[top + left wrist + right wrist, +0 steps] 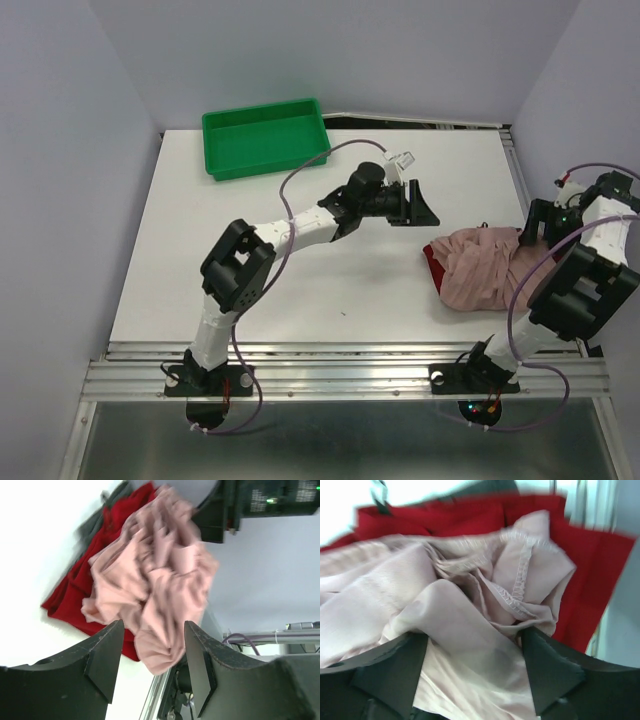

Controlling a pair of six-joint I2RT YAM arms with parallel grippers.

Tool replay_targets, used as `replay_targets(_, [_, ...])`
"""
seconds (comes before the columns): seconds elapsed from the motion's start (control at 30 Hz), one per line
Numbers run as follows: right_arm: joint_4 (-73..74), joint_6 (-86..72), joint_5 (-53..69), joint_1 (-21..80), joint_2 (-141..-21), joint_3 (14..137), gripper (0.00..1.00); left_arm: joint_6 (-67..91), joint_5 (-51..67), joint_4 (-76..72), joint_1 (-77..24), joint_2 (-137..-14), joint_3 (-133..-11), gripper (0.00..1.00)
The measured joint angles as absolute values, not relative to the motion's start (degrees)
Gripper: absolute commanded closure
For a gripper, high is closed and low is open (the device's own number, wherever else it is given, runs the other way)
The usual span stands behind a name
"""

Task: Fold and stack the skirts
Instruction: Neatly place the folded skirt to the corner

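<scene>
Lying in one crumpled heap at the right side of the table (300, 260), the skirts are only partly folded: the dusty pink skirt (482, 268) is bunched on top, its ruffles and hems twisted every which way. The dark red skirt (432, 263) lies folded flat underneath, showing from above only as a strip at the heap's left edge and in the wrist views as a wider red margin around the pink. From where I stand part of the job looks done; I'd say the pink piece has yet to be spread flat, folded and laid neatly on the other. The right gripper (475, 645) is at the heap's right end, its fingers spread wide with a fold of pink cloth lying between them, not pinched as far as I can tell, so it reads as parted and holding nothing. The left gripper (418, 205) hangs just to the far-left of the heap, apart from it and tipped toward the cloth, fingers parted and empty; its own camera looks out between them at the pile. Well away, at the far left of the table, sits the green tray (265, 140), which has no part in the heap
</scene>
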State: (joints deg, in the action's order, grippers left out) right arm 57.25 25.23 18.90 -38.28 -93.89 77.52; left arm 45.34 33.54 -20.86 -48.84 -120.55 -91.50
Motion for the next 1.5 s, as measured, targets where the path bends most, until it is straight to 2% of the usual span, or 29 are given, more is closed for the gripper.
replay_targets(0.1, [58.5, 25.3, 21.6, -38.3, -93.9, 80.9, 0.11, 43.1, 33.0, -21.2, -48.7, -115.8, -89.1, 0.46])
replay_targets(0.23, [61.2, 26.2, 25.4, -38.3, -93.8, 84.9, 0.07, 40.9, 33.0, -22.3, -49.6, -111.5, -88.6, 0.6])
replay_targets(0.3, [62.7, 27.2, 27.0, -38.3, -93.4, 86.7, 0.08, 40.5, 33.2, -22.5, -50.2, -111.2, -89.3, 0.61])
replay_targets(0.33, [63.3, 27.8, 27.7, -38.3, -93.0, 87.4, 0.1, 40.4, 33.2, -22.5, -50.5, -111.3, -89.8, 0.62])
replay_targets(0.37, [63.8, 28.2, 28.1, -38.3, -92.7, 88.0, 0.17, 40.5, 33.3, -22.5, -50.8, -111.4, -90.1, 0.61])
replay_targets(0.47, [66.5, 29.8, 30.5, -38.3, -91.4, 90.4, 0.29, 41.2, 33.6, -22.6, -51.1, -111.4, -90.4, 0.62])
replay_targets(0.53, [68.1, 30.7, 32.0, -38.3, -90.5, 91.9, 0.34, 41.6, 33.8, -22.7, -51.1, -111.4, -90.4, 0.61])
replay_targets(0.6, [69.6, 31.8, 33.4, -38.3, -89.4, 92.6, 0.47, 41.7, 33.9, -22.8, -50.6, -111.4, -90.3, 0.62])
replay_targets(0.73, [73.3, 34.3, 35.9, -37.7, -88.1, 92.4, 0.61, 41.6, 34.0, -23.0, -48.5, -110.6, -88.5, 0.61])
replay_targets(1.03, [73.2, 33.1, 37.8, -29.3, -87.2, 80.9, 0.62, 40.2, 34.0, -21.1, -41.4, -105.6, -79.9, 0.61])
replay_targets(1.3, [66.5, 28.1, 38.9, -28.0, -89.6, 74.5, 0.6, 38.0, 34.0, -20.1, -35.7, -100.4, -74.1, 0.61])
replay_targets(1.43, [65.1, 26.7, 39.0, -27.5, -91.6, 73.2, 0.56, 36.9, 34.0, -19.5, -34.9, -98.5, -71.0, 0.55])
replay_targets(1.5, [65.5, 26.4, 39.1, -27.2, -92.4, 74.3, 0.51, 36.2, 34.1, -18.7, -34.6, -98.1, -70.3, 0.5])
